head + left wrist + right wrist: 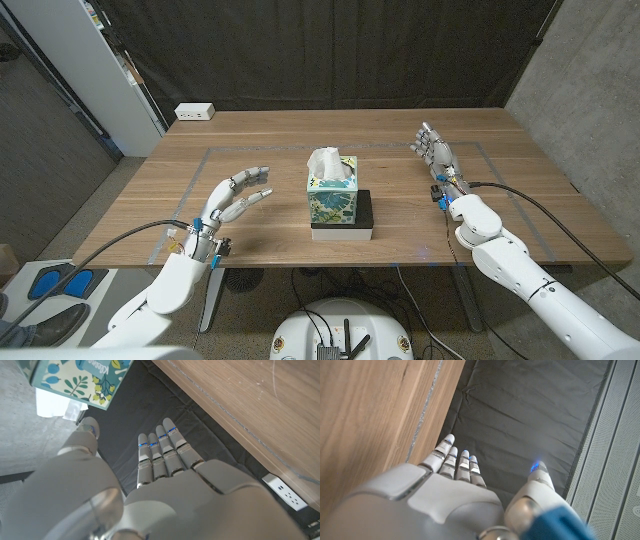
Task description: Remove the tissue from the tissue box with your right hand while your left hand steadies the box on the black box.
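A tissue box (pixel 333 198) printed with green and blue leaves stands on a flat black box (pixel 343 221) at the middle of the wooden table (pixel 270 150). A white tissue (pixel 331 165) sticks up from its top. My left hand (pixel 232 202) hovers to the left of the box, fingers apart, holding nothing, a short gap away. My right hand (pixel 436 152) stands well to the right of the box, fingers straight and pointing away, with nothing in it. In the left wrist view my left hand (pixel 165 485) reaches toward the tissue box (pixel 80 382). The right wrist view has my right hand (pixel 450 495) above the table.
A white power strip (pixel 194 112) lies at the table's far left corner. A taped rectangle (pixel 215 150) marks the work area on the wood. A black curtain (pixel 330 50) hangs behind the table. Cables (pixel 545 210) trail from both wrists.
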Robot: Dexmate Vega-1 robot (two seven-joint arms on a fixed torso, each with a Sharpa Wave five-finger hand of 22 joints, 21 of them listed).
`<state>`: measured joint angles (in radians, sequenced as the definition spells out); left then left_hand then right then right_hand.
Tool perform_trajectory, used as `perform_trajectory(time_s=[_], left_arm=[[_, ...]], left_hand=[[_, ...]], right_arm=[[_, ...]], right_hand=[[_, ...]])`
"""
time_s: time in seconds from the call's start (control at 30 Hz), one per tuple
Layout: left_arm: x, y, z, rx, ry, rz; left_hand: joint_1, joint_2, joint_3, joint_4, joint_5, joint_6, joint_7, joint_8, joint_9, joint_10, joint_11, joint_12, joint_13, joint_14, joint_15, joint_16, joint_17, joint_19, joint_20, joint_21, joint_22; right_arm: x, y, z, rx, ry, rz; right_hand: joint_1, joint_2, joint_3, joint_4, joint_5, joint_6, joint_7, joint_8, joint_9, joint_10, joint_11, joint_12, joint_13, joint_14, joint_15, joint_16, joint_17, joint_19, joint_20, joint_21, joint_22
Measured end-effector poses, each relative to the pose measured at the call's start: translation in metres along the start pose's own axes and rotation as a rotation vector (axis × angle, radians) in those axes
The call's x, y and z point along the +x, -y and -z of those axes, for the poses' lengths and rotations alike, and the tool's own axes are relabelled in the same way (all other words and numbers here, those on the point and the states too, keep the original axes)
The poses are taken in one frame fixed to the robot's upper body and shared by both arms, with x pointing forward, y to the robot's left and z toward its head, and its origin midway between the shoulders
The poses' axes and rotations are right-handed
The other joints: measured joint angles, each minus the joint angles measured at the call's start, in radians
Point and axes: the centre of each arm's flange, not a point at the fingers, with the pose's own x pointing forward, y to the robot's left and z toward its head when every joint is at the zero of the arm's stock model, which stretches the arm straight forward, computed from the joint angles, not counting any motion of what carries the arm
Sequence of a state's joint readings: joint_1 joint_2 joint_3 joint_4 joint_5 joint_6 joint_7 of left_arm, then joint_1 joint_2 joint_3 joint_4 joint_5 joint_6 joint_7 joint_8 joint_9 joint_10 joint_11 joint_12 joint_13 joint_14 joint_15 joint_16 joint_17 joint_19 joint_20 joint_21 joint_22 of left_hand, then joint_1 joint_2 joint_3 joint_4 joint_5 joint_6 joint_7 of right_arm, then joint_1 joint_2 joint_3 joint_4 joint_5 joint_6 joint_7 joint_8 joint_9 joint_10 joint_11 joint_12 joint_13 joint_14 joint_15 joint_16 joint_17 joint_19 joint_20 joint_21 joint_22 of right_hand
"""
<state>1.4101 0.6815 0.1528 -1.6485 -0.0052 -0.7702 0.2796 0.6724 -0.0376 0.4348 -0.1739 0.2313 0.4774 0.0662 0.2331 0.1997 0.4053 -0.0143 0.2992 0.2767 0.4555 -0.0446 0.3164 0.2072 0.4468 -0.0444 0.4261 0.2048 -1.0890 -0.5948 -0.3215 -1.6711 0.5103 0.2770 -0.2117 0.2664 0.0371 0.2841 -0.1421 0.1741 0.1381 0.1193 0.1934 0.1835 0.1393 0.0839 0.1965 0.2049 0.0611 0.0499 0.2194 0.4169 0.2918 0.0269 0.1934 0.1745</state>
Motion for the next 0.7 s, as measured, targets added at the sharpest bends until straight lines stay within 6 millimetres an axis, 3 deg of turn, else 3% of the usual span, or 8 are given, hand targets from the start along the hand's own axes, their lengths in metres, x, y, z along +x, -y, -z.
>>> perform_trajectory(time_s=[0.2,0.4,0.7], left_arm=[[0.006,0.001,0.002,-0.013,0.022,0.056],[0.015,0.002,0.004,-0.010,0.031,0.126],[0.021,0.008,0.006,-0.042,0.035,0.229]], left_hand=[[0.000,0.000,-0.007,0.001,0.000,-0.005,-0.005,-0.008,0.003,-0.011,0.005,-0.007,0.000,-0.009,-0.001,-0.004,0.000,-0.001,-0.001,0.000,0.000],[-0.008,-0.023,-0.034,0.014,0.000,-0.114,-0.001,-0.046,0.003,-0.113,0.022,-0.051,0.000,-0.096,0.002,-0.048,0.000,-0.086,0.002,-0.028,-0.005],[-0.020,-0.046,-0.059,0.015,0.000,-0.261,0.041,-0.052,0.000,-0.231,0.075,-0.092,0.000,-0.194,0.020,-0.097,-0.003,-0.170,0.018,-0.070,-0.010]], right_arm=[[0.000,-0.002,-0.002,-0.003,0.003,0.000],[-0.001,-0.005,-0.004,-0.008,0.008,0.003],[-0.004,-0.008,-0.004,-0.009,0.010,0.007]], right_hand=[[0.000,0.000,0.000,0.000,0.000,0.003,-0.003,0.000,0.000,0.000,0.000,0.000,0.000,0.000,0.000,0.000,0.000,0.000,0.000,0.000,0.000],[0.000,0.000,0.000,0.000,0.000,0.003,-0.003,0.000,0.000,0.000,0.000,0.000,0.000,0.000,0.000,0.000,-0.004,0.000,0.000,0.000,0.000],[0.000,0.000,0.000,0.000,0.000,0.003,-0.003,0.000,0.000,0.000,0.000,0.000,0.000,0.000,0.000,0.000,-0.004,0.000,0.000,0.000,0.000]])
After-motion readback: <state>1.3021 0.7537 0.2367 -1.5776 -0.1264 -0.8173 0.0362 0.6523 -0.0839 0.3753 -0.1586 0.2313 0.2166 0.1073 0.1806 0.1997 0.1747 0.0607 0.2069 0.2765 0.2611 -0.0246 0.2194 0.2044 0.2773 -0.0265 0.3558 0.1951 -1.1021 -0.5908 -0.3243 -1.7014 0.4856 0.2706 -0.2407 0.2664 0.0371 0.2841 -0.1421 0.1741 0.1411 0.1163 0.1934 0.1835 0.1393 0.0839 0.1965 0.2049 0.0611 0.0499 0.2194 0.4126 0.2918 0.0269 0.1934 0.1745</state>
